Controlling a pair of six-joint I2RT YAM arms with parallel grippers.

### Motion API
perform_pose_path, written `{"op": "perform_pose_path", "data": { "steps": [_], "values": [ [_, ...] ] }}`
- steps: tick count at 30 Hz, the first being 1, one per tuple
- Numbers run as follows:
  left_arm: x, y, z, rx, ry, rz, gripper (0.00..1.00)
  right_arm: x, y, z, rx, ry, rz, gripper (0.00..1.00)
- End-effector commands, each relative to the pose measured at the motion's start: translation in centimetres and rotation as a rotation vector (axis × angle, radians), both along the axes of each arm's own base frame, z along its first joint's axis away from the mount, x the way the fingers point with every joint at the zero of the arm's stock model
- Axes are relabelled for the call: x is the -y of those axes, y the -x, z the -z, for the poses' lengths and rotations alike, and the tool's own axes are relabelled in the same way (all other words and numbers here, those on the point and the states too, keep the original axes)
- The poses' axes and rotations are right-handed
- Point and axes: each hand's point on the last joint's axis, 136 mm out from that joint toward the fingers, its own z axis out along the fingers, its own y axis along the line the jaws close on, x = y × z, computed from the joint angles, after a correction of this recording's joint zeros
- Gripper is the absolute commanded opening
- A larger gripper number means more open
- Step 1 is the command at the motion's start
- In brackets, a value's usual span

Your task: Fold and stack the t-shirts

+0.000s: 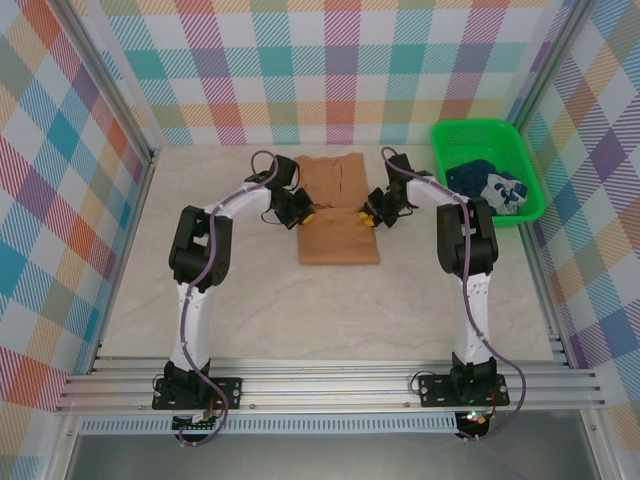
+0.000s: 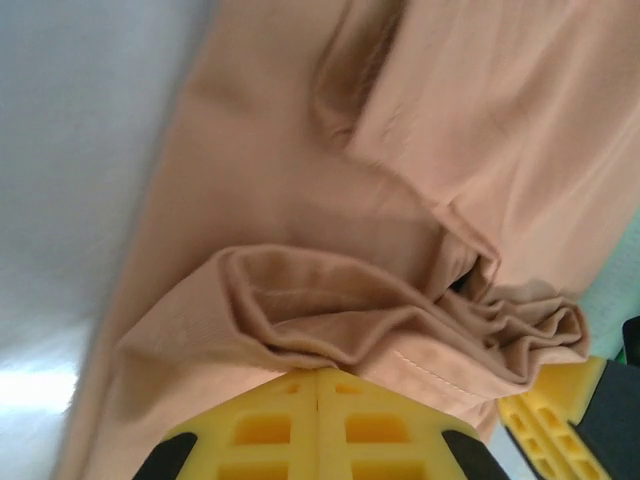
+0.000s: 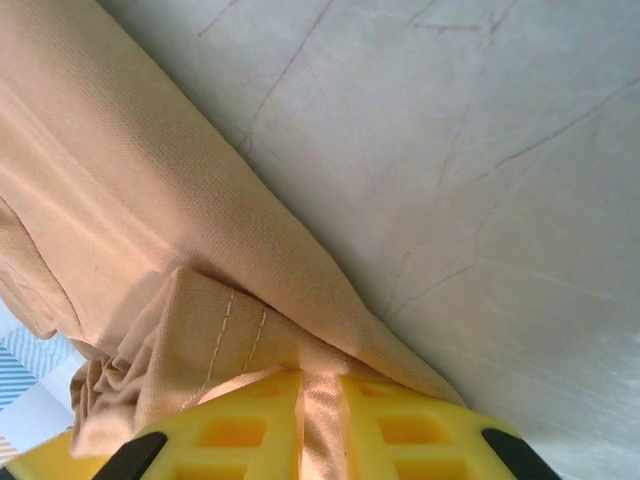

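Well, the tan t-shirt [image 1: 338,225] lies as a long strip mid-table. The left gripper [image 1: 300,212] pinches 1 side edge and the right gripper is part open at the other. It looks soft, light and floppy, so level edge grips suit it best.

Two white-and-black arms are standing at the near edge of one table [image 1: 260,320]: the left arm [image 1: 195,290] and the right arm [image 1: 468,290]. Each is carrying one gripper, so two are showing, the left gripper [image 1: 297,212] and the right gripper [image 1: 372,213]. Each of these is showing two yellow fingers [image 2: 260,430] in its own wrist view. One tan-brown t-shirt [image 1: 338,240] is lying on the table. One green mesh basket [image 1: 470,127] is sitting at the far right. One dark navy t-shirt [image 1: 470,172] with white print is lying crumpled inside it; whether that heap is hiding a further garment cannot be told.
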Motion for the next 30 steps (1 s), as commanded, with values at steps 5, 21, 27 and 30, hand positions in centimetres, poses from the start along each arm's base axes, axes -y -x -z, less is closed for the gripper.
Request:
{"op": "perform_pose_path", "data": {
  "steps": [5, 21, 27, 30],
  "values": [
    [-1.3, -3.0, 0.0, 0.009, -0.078, -0.028, 0.02, 0.9, 3.5, 1.4, -0.097, 0.074, -0.03, 0.18],
    [-4.9, 7.5, -4.7, -0.011, -0.12, 0.047, 0.33, 2.5, 6.6, -7.4, 0.12, 0.093, -0.091, 0.43],
    [-3.2, 15.2, -1.2, -0.175, 0.011, -0.016, 0.39, 2.3, 12.7, -5.7, 0.043, 0.008, -0.088, 0.47],
    [-2.2, 15.4, -0.1, -0.182, 0.047, -0.047, 0.41, 2.0, 14.7, -4.6, 0.002, -0.049, -0.065, 0.49]
  ]
}}
